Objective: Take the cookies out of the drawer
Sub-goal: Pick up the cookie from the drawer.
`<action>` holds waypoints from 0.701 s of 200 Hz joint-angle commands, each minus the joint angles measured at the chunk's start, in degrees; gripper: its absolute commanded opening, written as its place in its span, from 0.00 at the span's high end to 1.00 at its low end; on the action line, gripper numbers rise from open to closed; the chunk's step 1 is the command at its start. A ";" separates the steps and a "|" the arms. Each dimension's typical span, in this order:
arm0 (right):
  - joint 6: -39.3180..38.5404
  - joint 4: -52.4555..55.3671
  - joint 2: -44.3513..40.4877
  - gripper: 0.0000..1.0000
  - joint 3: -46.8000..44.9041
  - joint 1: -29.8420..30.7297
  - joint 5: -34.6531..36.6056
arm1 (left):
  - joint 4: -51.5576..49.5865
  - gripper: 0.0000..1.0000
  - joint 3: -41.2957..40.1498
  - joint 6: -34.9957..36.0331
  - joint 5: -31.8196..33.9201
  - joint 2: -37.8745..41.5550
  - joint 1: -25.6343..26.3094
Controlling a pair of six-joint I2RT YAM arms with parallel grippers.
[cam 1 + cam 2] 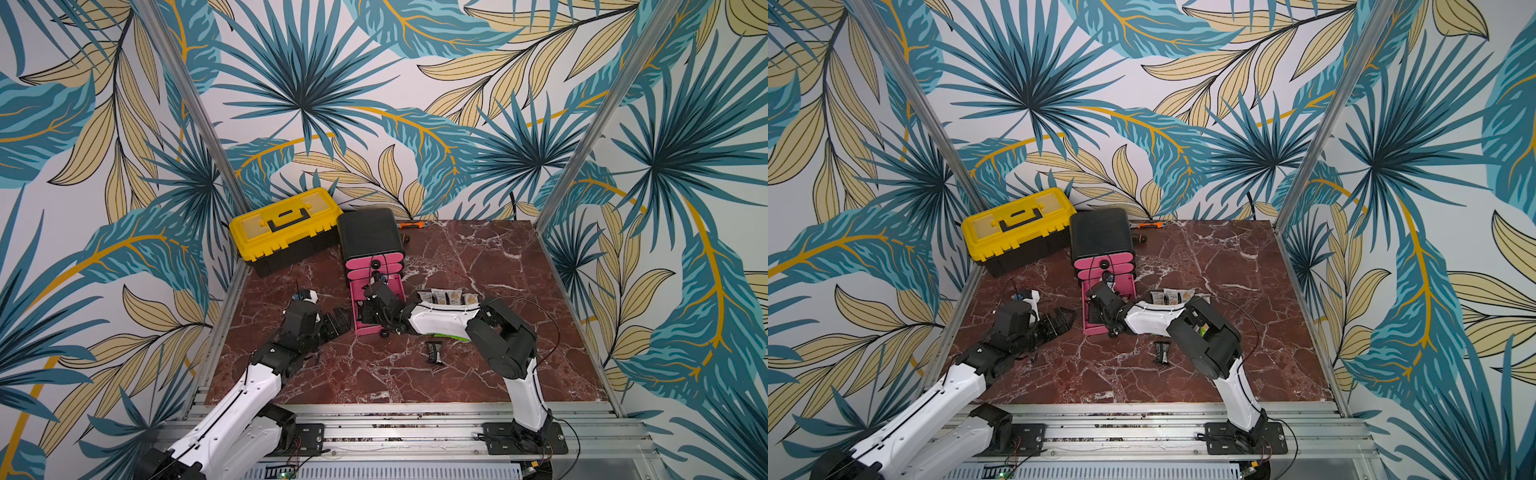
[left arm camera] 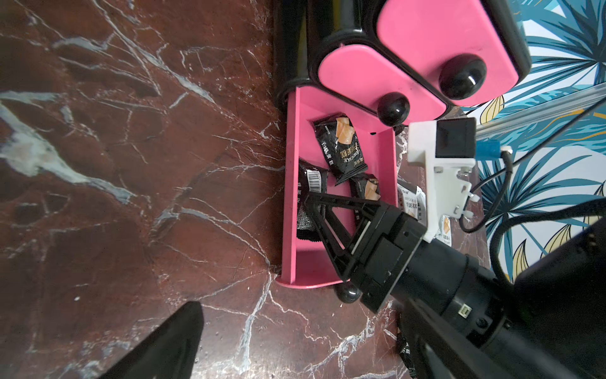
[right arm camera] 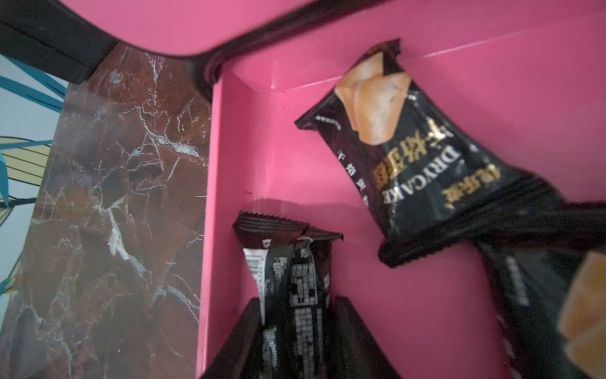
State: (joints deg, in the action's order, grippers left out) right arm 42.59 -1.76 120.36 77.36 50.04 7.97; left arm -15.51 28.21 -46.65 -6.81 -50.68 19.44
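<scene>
- R claw is reaching into the pulled-out pink drawer & pinching a held black pkt. Both fingers are pressing its sides, barcode side facing the wrist cam.
- That pkt is sitting against the drawer's side wall, the one nearer the surface's left edge.
- 2 other black pkts are lying loose in the drawer, biscuit print up, one overlapping the other.
- L claw is hanging wide apart w/ nothing in it, just left of the drawer.
- Already out: white pkts are lining up behind the R forearm, toward the far edge. A green pkt is peeking from under the forearm. A loose black pkt is lying alone, nearer the near edge.
- Black cabinet is standing by the far edge, w/ a yellow toolbox at the far-left corner.
</scene>
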 commanded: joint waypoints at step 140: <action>-5.77 4.96 -21.48 0.95 -13.67 0.35 2.33 | -7.73 0.00 9.13 -1.08 5.71 -4.10 7.75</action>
State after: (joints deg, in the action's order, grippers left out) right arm 38.61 0.12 102.69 67.33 50.15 9.23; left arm -20.60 34.06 -47.11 -3.77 -55.51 26.28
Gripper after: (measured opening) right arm 0.269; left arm 0.999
